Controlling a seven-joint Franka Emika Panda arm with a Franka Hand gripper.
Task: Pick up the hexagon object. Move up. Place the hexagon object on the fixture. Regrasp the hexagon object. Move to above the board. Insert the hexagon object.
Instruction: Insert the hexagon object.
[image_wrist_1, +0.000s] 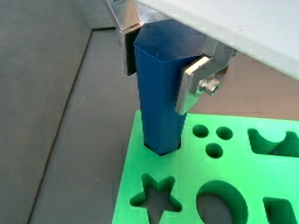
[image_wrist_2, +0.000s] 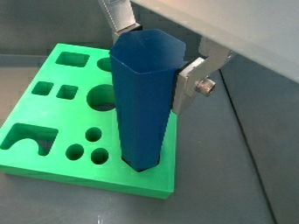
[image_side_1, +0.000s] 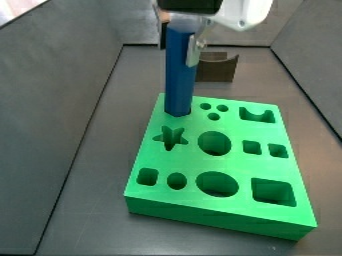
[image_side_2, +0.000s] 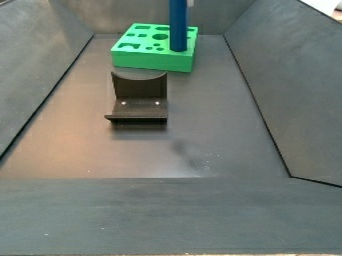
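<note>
Both wrist views sit close on the gripper (image_wrist_1: 163, 66), looking down along the hexagon object (image_wrist_2: 142, 96) onto a corner of the board (image_wrist_1: 205, 188). A side view looks from near and above the board (image_side_1: 221, 165); a side view looks from far, over the fixture (image_side_2: 138, 100), toward the board (image_side_2: 150, 48).

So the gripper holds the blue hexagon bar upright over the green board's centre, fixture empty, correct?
Not the centre. In a side view the gripper holds the hexagon bar upright at a corner of the board, beside the star cut-out. The fixture is empty.
</note>
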